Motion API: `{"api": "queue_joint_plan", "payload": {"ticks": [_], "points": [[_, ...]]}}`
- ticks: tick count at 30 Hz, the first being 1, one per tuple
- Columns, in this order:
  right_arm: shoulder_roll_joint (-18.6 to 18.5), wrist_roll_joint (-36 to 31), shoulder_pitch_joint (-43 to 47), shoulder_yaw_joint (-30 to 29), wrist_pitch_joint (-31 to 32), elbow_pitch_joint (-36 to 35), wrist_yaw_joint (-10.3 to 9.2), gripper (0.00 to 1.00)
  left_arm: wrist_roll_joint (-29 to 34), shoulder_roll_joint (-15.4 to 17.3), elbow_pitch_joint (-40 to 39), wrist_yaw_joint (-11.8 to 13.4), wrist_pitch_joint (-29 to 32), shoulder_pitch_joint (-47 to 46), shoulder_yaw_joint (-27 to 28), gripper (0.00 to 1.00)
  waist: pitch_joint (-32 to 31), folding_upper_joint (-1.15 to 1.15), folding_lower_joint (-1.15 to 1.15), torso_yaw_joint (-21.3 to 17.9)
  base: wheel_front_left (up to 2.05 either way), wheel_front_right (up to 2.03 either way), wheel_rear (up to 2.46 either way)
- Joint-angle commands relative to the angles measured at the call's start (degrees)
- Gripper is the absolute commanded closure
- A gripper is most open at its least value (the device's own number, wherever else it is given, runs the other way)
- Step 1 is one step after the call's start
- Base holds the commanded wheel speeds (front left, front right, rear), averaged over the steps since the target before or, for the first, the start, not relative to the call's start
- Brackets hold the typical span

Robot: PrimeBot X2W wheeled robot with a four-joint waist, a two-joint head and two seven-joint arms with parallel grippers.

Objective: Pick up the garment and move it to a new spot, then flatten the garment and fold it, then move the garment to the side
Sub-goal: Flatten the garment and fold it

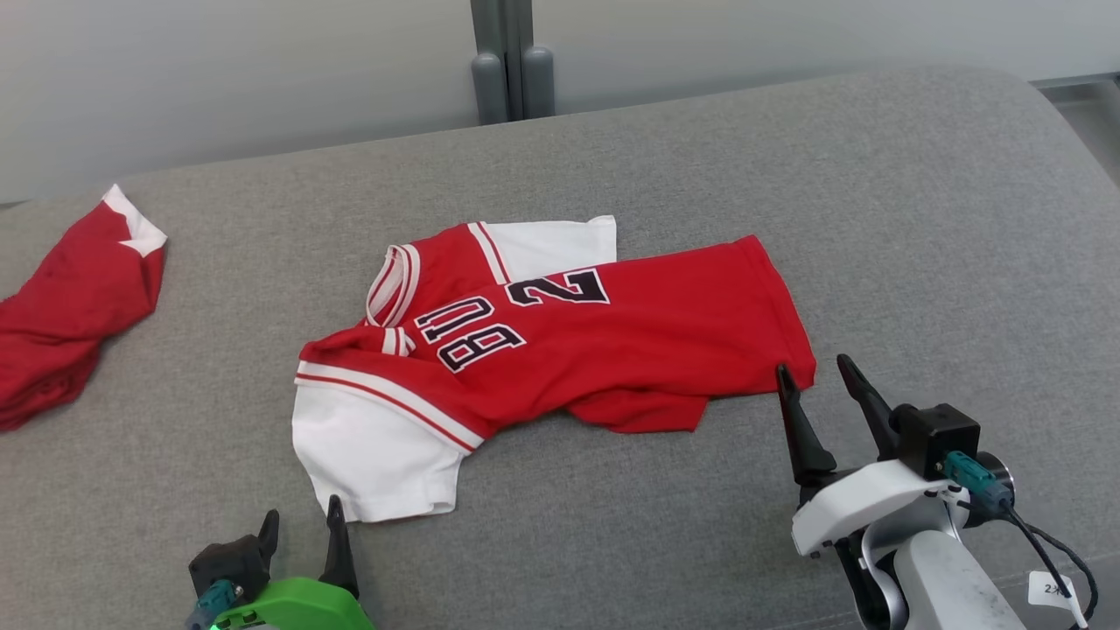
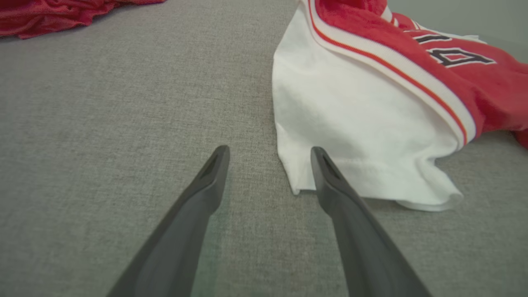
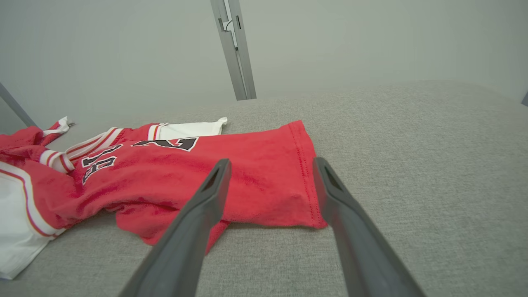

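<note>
- Currently, step in hand: judged to be the first pick-up, or else the start of flattening. The shirt [image 1: 560,350] lies rumpled, neither spread nor folded, so most of the task is ahead.
- Shirt: red with white sleeves and black numerals, near the middle of the grey cushion [image 1: 875,175]. Its collar is toward the robot's left and its bottom hem toward the right, and the near edge is bunched under itself.
- Left gripper [image 1: 302,509]: jaws wide apart, holding nothing. It sits low over the cushion, just beside the near white sleeve [image 2: 354,123]. In the left wrist view one finger overlaps the cuff edge, but whether it touches the cloth cannot be told from this angle.
- Right gripper [image 1: 813,364]: jaws wide apart, holding nothing. The near hem corner [image 3: 313,214] lies between its two fingers, and the tips seem to be slightly above the cloth.
- Next move, judged: each gripper needs to come down on its edge and close on the cloth, cuff on the left and hem corner on the right. The two would then lift or draw apart together.
- Risk, judged: the bunched fold beside the hem may get pinched along with the corner.
- Other items: a second red cloth [image 1: 70,306] is heaped at the cushion's left end, well apart from the shirt. A grey post [image 1: 512,61] stands behind the cushion.
</note>
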Motion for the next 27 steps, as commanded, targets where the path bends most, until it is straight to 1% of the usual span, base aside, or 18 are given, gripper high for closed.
{"api": "queue_joint_plan", "payload": {"ticks": [1, 8, 9, 10, 11, 18, 27], "points": [[-0.2, -0.4, -0.6, -0.3, -0.2, 0.2, -0.06, 0.00, -0.7, 0.3, 1.0, -0.1, 0.1, -1.5, 0.0, 0.00, 1.4, 0.00, 0.00, -1.4, 0.00, 0.00, 0.00], [-0.2, -0.6, -1.2, -0.8, -0.2, 1.0, -0.06, 0.00, -1.0, 0.2, 6.0, -0.9, 1.3, -3.9, -1.5, 0.00, 2.2, 0.00, 0.00, -2.1, 0.00, 0.00, 0.00], [-0.2, -0.7, -1.3, -1.0, -0.2, 1.3, -0.06, 0.00, -1.2, 0.1, 6.6, -1.1, 1.7, -4.0, -1.9, 0.54, 2.3, 0.00, 0.00, -2.1, 0.00, 0.00, 0.00], [-0.2, -0.8, -1.2, -1.1, -0.2, 1.5, -0.06, 0.00, -1.3, 0.1, 7.0, -1.3, 1.9, -4.1, -2.2, 0.66, 2.3, 0.00, 0.00, -2.0, 0.00, 0.00, 0.00], [-0.2, -1.0, -1.2, -1.4, -0.2, 1.7, -0.06, 0.00, -1.4, 0.0, 7.2, -1.4, 1.8, -4.3, -2.5, 1.00, 2.2, 0.00, 0.00, -1.9, 0.00, 0.00, 0.00], [-0.2, -2.5, -2.6, -4.7, 0.3, 7.2, -0.06, 0.00, -1.4, 0.0, 5.7, -1.8, 0.5, -4.3, -3.8, 1.00, 1.6, 0.00, 0.00, -0.1, 0.00, 0.00, 0.00], [-0.2, -4.3, -8.4, -9.4, 4.3, 15.8, -0.06, 0.00, -0.8, 0.5, -1.1, -0.9, 0.0, -2.5, -4.4, 1.00, 1.2, 0.00, 0.00, 3.0, 0.00, 0.00, 0.00]]}}
